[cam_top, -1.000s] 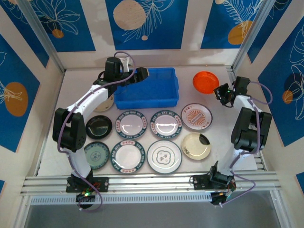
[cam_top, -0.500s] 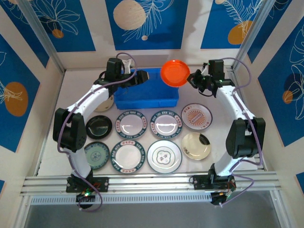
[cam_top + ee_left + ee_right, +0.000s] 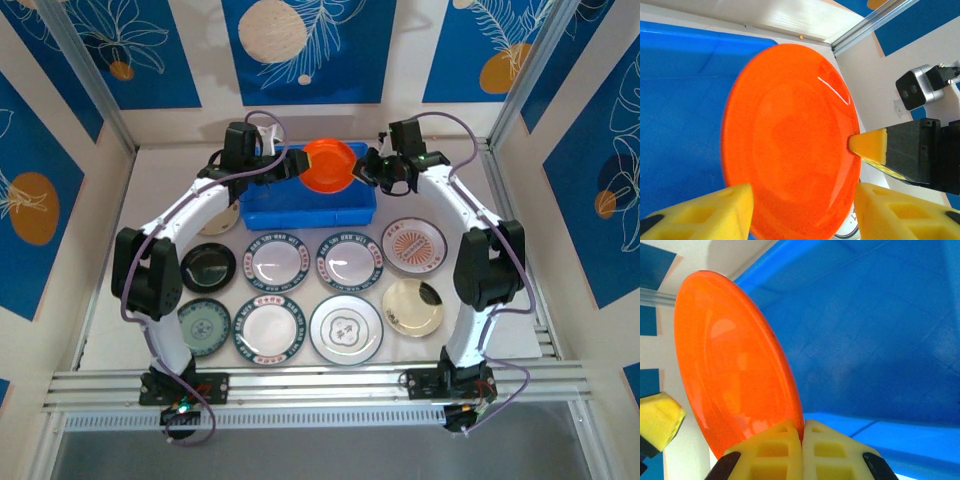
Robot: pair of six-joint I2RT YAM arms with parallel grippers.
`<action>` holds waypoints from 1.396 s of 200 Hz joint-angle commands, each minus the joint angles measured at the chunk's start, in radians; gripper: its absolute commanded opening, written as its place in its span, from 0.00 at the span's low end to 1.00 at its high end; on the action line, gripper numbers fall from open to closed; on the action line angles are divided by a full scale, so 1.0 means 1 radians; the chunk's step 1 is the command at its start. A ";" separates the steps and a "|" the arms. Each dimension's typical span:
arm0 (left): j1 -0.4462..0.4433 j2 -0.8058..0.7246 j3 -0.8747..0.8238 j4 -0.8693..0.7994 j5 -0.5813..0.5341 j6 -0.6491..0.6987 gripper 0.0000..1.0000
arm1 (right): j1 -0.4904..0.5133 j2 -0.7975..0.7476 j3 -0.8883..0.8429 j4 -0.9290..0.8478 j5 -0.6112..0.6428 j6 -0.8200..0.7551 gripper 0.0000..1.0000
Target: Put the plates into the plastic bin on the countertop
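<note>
We see two robot arms meeting over the plastic bin, a blue tub at the middle of the countertop's far edge. Between them hangs an orange plate, tilted on its edge above the bin's open floor and not resting on it.

The right gripper has its yellow pads pressed together on the plate's rim, and that pinch carries the plate. The left gripper comes from the other side. Its jaws stand apart with the opposite rim of the plate between them, and we cannot see either pad pressing on it.

The other plates lie in two rows on the countertop between the bin and the near edge, with one more partly hidden under the left arm.

We judge the step in hand to be setting this plate into the bin, perhaps with a pass from one gripper to the other. To do it well, only one gripper should let go, and only once the other grips the rim squarely. The plate should then be lowered until its bottom edge nears the bin floor, laid flat, and released there. Dropped from this height, it could bounce or roll on edge.
</note>
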 commanded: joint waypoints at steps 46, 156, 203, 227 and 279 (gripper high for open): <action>0.013 -0.050 -0.043 -0.002 -0.004 0.026 0.51 | 0.046 0.136 0.251 -0.088 -0.016 -0.047 0.00; 0.093 -0.206 -0.097 -0.102 -0.014 0.087 0.61 | 0.162 0.630 0.855 -0.365 0.049 -0.067 0.00; 0.134 -0.235 -0.149 -0.094 -0.008 0.094 0.63 | 0.173 0.733 0.923 -0.380 0.041 -0.056 0.00; 0.147 -0.239 -0.175 -0.081 -0.003 0.091 0.64 | 0.173 0.771 0.927 -0.370 0.031 -0.050 0.00; 0.155 -0.239 -0.209 -0.068 -0.003 0.093 0.66 | 0.183 0.844 0.980 -0.374 0.014 -0.042 0.00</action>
